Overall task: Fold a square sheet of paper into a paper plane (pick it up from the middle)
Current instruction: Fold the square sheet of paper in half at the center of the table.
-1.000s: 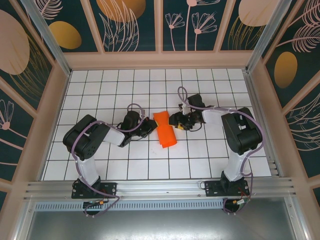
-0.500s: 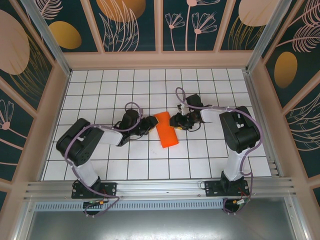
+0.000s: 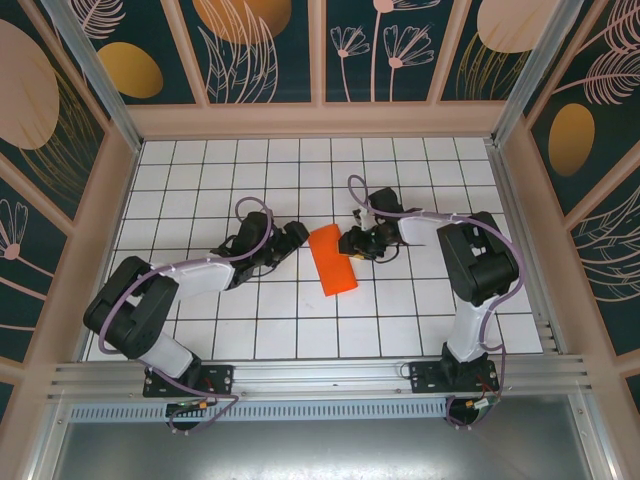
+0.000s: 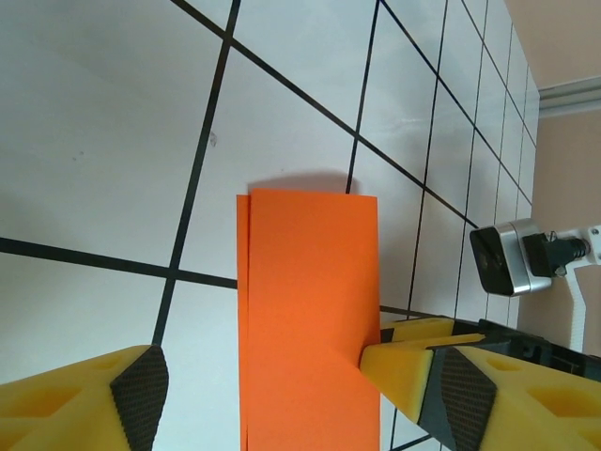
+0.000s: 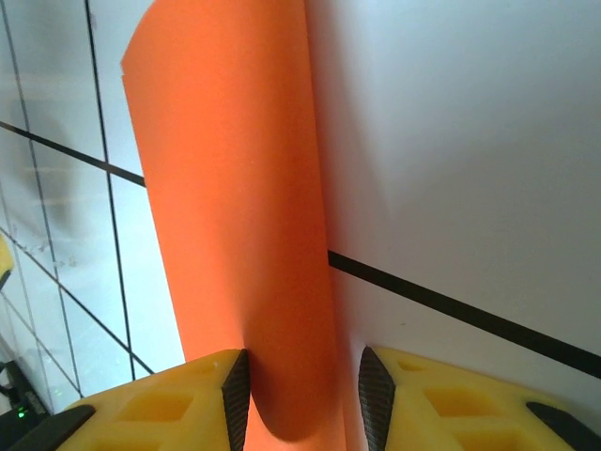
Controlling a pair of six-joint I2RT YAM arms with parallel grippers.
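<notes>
The square sheet of paper point(image 3: 333, 262), bright orange-red and folded into a narrow strip, lies on the white grid table between my two grippers. My left gripper point(image 3: 292, 238) is at its left edge. In the left wrist view the strip point(image 4: 308, 310) runs up between the wide-open left gripper point(image 4: 268, 376), and a right gripper finger touches the strip's edge. My right gripper point(image 3: 348, 243) is at the strip's far right end. There the raised, rounded fold point(image 5: 254, 235) sits between the narrow right gripper point(image 5: 305, 376), pressed against one pad.
The gridded table point(image 3: 220, 170) has low wooden walls point(image 3: 320, 120) at the back and sides. A metal rail point(image 3: 320, 378) runs along the near edge by the arm bases. The right wrist's silver camera point(image 4: 507, 261) sits close beside the left gripper.
My left gripper has opened off the paper and its arm has moved higher and further left. The paper has settled flatter. The right jaws have narrowed on the fold.
</notes>
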